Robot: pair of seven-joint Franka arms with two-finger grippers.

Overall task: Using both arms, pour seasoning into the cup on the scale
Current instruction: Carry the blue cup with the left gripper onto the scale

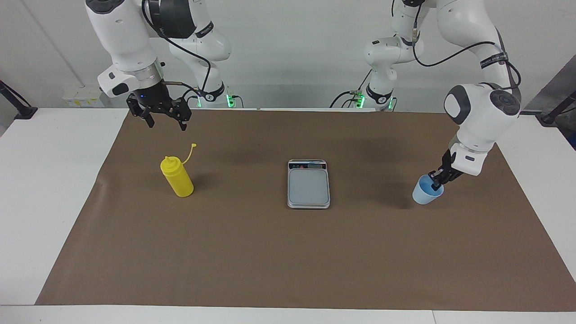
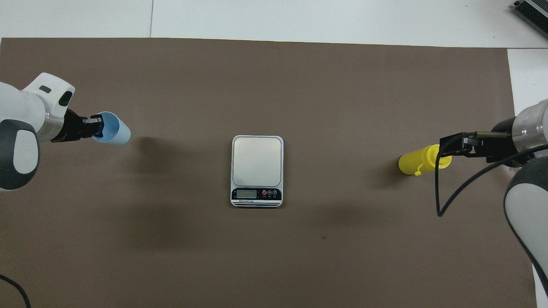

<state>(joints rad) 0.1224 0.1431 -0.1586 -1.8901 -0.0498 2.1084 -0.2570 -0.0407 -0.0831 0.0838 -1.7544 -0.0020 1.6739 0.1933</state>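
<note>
The yellow squeeze bottle (image 1: 177, 178) stands upright on the brown mat toward the right arm's end, its cap strap sticking up; it also shows in the overhead view (image 2: 417, 161). My right gripper (image 1: 165, 118) hangs open in the air by the bottle's top, apart from it (image 2: 454, 144). The light-blue cup (image 1: 425, 191) is toward the left arm's end, about upright. My left gripper (image 1: 437, 180) is shut on its rim, one finger inside (image 2: 95, 128). The silver scale (image 1: 308, 185) lies mid-mat with nothing on its plate (image 2: 257, 159), display edge toward the robots.
A brown mat (image 1: 270, 252) covers most of the white table. Two small arm bases with green lights (image 1: 216, 96) (image 1: 378, 96) stand at the robots' edge. A dark object's corner (image 2: 533, 10) shows at the table's far edge.
</note>
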